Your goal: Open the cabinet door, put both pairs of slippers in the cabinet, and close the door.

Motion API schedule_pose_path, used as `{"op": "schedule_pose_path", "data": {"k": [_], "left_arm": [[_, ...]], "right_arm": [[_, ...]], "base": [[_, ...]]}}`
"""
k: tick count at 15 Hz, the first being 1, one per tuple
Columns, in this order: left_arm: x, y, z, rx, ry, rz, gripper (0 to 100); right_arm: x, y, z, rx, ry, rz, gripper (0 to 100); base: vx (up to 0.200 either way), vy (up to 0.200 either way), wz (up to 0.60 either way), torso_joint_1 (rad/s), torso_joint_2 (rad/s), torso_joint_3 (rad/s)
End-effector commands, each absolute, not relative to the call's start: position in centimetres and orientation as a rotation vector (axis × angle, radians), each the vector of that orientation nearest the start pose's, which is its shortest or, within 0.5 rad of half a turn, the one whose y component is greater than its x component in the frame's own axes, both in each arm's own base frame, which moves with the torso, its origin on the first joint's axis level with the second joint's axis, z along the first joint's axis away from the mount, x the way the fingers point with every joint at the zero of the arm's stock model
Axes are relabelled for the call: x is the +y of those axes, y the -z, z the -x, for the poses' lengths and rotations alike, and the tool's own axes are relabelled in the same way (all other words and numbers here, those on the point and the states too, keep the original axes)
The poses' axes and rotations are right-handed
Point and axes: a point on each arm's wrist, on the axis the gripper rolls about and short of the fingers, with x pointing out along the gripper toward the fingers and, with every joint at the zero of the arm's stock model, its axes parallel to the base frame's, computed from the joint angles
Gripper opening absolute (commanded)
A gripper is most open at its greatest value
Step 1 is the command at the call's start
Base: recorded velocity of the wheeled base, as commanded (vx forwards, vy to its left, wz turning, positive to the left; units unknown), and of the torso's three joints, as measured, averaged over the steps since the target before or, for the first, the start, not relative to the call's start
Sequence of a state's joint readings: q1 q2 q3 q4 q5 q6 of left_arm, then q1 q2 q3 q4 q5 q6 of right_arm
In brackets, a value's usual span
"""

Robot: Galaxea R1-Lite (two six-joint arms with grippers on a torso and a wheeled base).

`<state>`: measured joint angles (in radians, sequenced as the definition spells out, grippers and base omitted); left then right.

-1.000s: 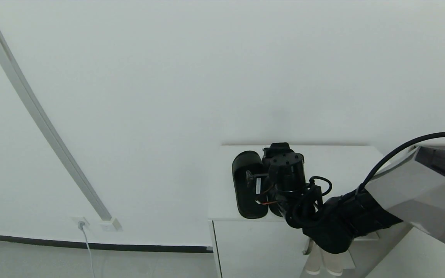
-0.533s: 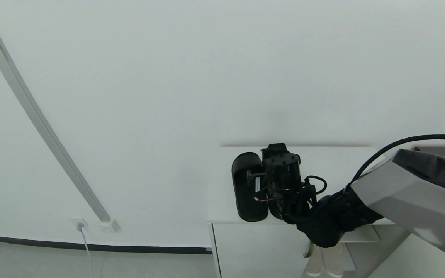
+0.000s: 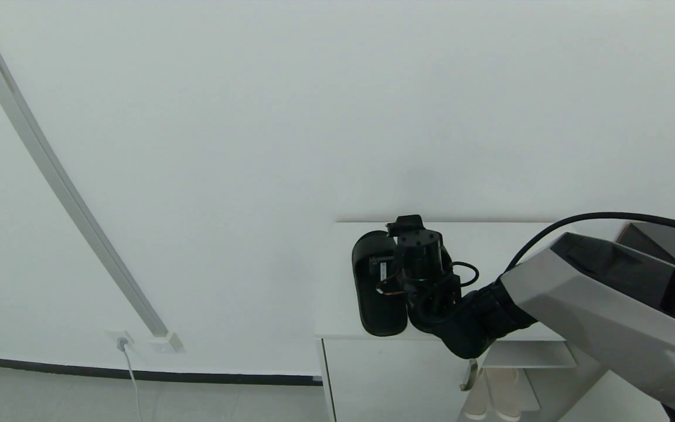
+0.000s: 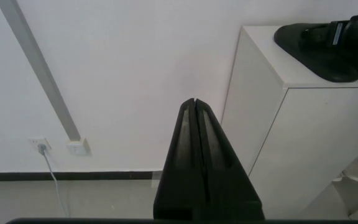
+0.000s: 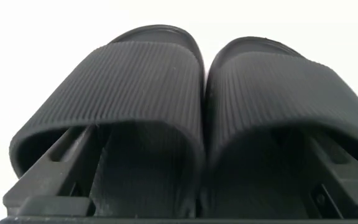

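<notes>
A pair of black slippers (image 3: 375, 281) lies side by side on top of the white cabinet (image 3: 507, 246), near its left edge. My right gripper (image 3: 406, 231) is over the right-hand slipper of the pair. In the right wrist view it (image 5: 197, 168) is open, with one finger (image 5: 55, 168) under each ribbed strap (image 5: 123, 81). Below the top, the cabinet's inside shows a shelf (image 3: 525, 354) with a white pair of slippers (image 3: 493, 398) under it. My left gripper (image 4: 193, 124) is shut on nothing, low and left of the cabinet (image 4: 303, 143); the black slippers (image 4: 319, 43) show above it.
A white wall stands behind the cabinet. A grey conduit strip (image 3: 62, 181) runs down it to a wall socket with a white cable (image 3: 120, 340). Bare floor lies to the left of the cabinet (image 3: 138, 398).
My right arm has reached farther left and forward across the cabinet top, bringing its gripper deeper over the black slippers. The slippers have stayed in place.
</notes>
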<state>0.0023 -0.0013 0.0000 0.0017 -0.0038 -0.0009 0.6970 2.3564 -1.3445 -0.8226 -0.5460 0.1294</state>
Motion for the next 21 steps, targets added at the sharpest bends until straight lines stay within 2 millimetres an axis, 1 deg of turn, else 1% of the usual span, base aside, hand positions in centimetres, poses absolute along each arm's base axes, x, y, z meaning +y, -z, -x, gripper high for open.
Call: {"op": "schedule_pose_path", "data": {"k": [1,3,4,10,13,14,15,16,17,18,19,20,21], "left_arm": [[0.0,-7.5,2.3,0.002,0.000,0.002,0],[0.0,-7.5,2.3,0.002,0.002,0.000,0],[0.0,-7.5,2.3,0.002,0.002,0.002,0],[0.0,-7.5,2.3,0.002,0.000,0.002,0],[0.0,-7.5,2.3,0.002,0.002,0.002,0],[0.0,-7.5,2.3,0.002,0.002,0.002,0],[0.0,-7.5,2.3,0.002,0.000,0.002,0],[0.0,-7.5,2.3,0.002,0.000,0.002,0],[0.0,-7.5,2.3,0.002,0.000,0.002,0],[0.0,-7.5,2.3,0.002,0.000,0.002,0],[0.0,-7.5,2.3,0.002,0.000,0.002,0],[0.0,-7.5,2.3,0.002,0.000,0.000,0],[0.0,-7.5,2.3,0.002,0.002,0.000,0]], "right_arm": [[29.2,-7.8,-36.9,0.170,-0.136,-0.013,100],[29.2,-7.9,-37.0,0.165,-0.135,-0.017,100],[29.2,-8.0,-37.1,0.164,-0.135,-0.018,0],[29.2,-8.2,-37.1,0.161,-0.136,-0.014,0],[29.2,-8.7,-37.0,0.151,-0.138,-0.021,0],[28.9,-10.0,-36.6,0.133,-0.145,-0.034,0],[28.5,-11.2,-36.1,0.123,-0.158,-0.045,0],[28.2,-11.8,-35.6,0.123,-0.183,-0.046,0],[27.1,-13.9,-33.8,0.119,-0.267,-0.056,0],[26.2,-15.0,-32.4,0.123,-0.304,-0.057,0],[25.2,-15.7,-31.2,0.129,-0.321,-0.048,0],[24.7,-15.9,-30.4,0.134,-0.328,-0.044,0],[23.2,-16.2,-28.5,0.156,-0.350,-0.032,0]], "base": [[0.000,0.000,0.00,0.000,0.00,0.000],[0.000,0.000,0.00,0.000,0.00,0.000],[0.000,0.000,0.00,0.000,0.00,0.000],[0.000,0.000,0.00,0.000,0.00,0.000],[0.000,0.000,0.00,0.000,0.00,0.000],[0.000,0.000,0.00,0.000,0.00,0.000],[0.000,0.000,0.00,0.000,0.00,0.000],[0.000,0.000,0.00,0.000,0.00,0.000],[0.000,0.000,0.00,0.000,0.00,0.000],[0.000,0.000,0.00,0.000,0.00,0.000],[0.000,0.000,0.00,0.000,0.00,0.000],[0.000,0.000,0.00,0.000,0.00,0.000],[0.000,0.000,0.00,0.000,0.00,0.000]]}}
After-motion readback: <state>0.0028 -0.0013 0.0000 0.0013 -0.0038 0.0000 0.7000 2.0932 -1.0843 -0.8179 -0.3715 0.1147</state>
